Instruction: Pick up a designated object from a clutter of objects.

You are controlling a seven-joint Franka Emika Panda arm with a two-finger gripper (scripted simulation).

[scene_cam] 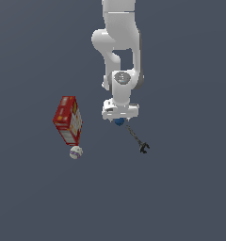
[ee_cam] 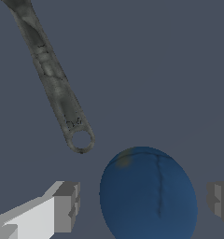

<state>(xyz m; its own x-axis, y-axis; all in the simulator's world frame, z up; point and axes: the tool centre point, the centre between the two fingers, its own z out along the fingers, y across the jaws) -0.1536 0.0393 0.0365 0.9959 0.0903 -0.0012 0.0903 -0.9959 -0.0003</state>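
Observation:
The small dark-blue ball (scene_cam: 119,122) lies on the grey floor right under my gripper (scene_cam: 118,119). In the wrist view the blue ball (ee_cam: 149,193) sits between my two fingertips (ee_cam: 67,205), with a small gap on each side. The gripper (ee_cam: 143,203) is open and holds nothing. The thin dark wrench (scene_cam: 137,140) lies just beside the ball, its ring end (ee_cam: 81,140) close to it but apart. The red carton (scene_cam: 68,120) with a white printed face and the whitish ball (scene_cam: 76,152) lie to the exterior view's left.
The floor (scene_cam: 181,188) is plain grey. The white arm (scene_cam: 118,56) comes down from the top of the exterior view. The whitish ball rests just below the carton's lower corner.

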